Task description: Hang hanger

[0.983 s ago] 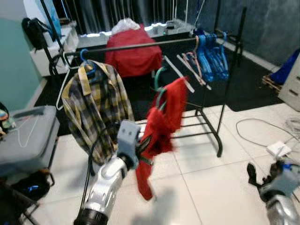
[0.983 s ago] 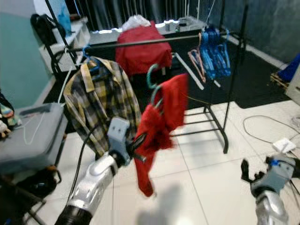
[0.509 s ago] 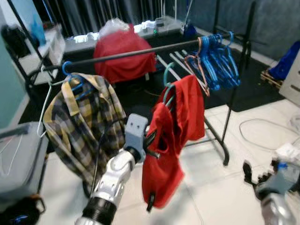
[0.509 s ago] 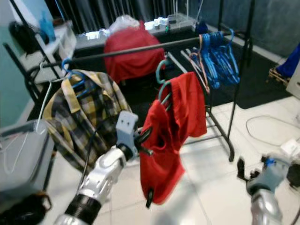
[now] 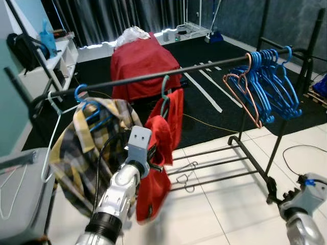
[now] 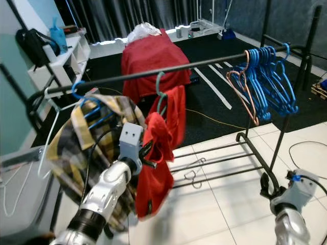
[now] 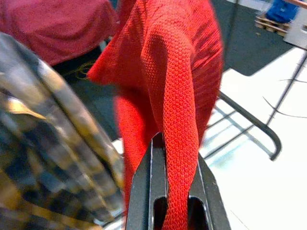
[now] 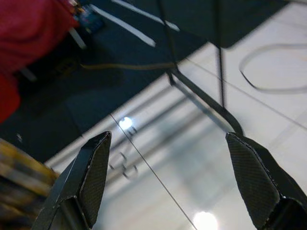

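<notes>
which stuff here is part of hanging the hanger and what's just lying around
Job:
left gripper, shut on the red garment
teal hanger carrying it
rail

Lying about:
plaid shirt
blue hangers
loose hanger on the floor
red-covered furniture

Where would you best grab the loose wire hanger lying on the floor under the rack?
Probably the thin wire hanger at its hook end, coming straight down from above. It lies flat on the white tiles between the black rack's lower bars, so a sideways approach looks blocked. The right gripper hangs open nearest.
</notes>
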Available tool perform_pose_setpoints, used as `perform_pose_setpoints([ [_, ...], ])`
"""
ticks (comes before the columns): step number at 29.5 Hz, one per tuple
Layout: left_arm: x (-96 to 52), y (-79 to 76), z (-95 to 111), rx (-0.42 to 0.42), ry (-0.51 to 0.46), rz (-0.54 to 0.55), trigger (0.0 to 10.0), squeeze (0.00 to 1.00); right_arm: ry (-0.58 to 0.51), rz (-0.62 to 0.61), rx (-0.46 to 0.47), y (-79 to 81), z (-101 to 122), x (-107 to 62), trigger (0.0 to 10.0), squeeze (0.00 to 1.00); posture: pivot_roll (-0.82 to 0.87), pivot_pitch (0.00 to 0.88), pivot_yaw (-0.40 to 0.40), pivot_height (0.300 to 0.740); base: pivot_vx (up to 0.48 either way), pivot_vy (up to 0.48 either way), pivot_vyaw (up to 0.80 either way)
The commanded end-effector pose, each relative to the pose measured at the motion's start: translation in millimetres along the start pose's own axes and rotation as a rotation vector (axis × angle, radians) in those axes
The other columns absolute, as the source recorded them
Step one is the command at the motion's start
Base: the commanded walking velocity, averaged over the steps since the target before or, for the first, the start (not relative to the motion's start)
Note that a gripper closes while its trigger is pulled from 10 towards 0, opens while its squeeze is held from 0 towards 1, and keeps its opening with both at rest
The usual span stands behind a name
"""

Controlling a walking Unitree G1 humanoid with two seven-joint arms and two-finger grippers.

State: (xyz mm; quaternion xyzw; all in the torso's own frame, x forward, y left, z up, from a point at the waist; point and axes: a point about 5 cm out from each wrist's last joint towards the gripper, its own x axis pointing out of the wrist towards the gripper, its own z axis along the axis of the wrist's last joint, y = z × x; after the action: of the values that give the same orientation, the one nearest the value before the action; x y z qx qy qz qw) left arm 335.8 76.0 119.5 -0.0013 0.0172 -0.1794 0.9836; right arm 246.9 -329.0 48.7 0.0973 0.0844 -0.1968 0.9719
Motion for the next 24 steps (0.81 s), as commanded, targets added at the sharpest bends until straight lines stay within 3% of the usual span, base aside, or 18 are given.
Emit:
perform_pose_setpoints([
  [1,-0.5,9.0,-2,0.019,0.019,0.039,10.0,0.0,0.004,0.019,-0.004,5.9,-4,-0.4,10.0,0.0,-0.17,0.0,0.104,0.74,0.472,0.0,0.0],
  [4,1.6,5.5,-2,0.016,0.022,0.036,10.0,0.0,0.003,0.018,-0.006,5.4,-3,-0.5,10.0,0.0,-0.17,0.0,0.103,0.74,0.46,0.0,0.0],
  [10,5.1,-3.0,2,-0.043,0.008,0.037,10.0,0.0,0.005,0.019,-0.015,4.3,-3,-0.8,10.0,0.0,-0.17,0.0,0.107,0.74,0.0,0.0,0.0],
  [17,-2.6,6.7,-29,-0.069,0.17,0.137,10.0,0.0,0.013,0.016,-0.025,1.4,-4,-1.8,10.0,0.0,-0.16,0.0,0.101,0.74,0.0,0.0,0.0],
  [24,-9.5,11.6,-40,-0.073,0.228,0.189,10.0,0.0,0.021,0.017,-0.029,1.0,-5,-2.2,10.0,0.0,-0.16,0.0,0.096,0.74,0.0,0.0,0.0],
])
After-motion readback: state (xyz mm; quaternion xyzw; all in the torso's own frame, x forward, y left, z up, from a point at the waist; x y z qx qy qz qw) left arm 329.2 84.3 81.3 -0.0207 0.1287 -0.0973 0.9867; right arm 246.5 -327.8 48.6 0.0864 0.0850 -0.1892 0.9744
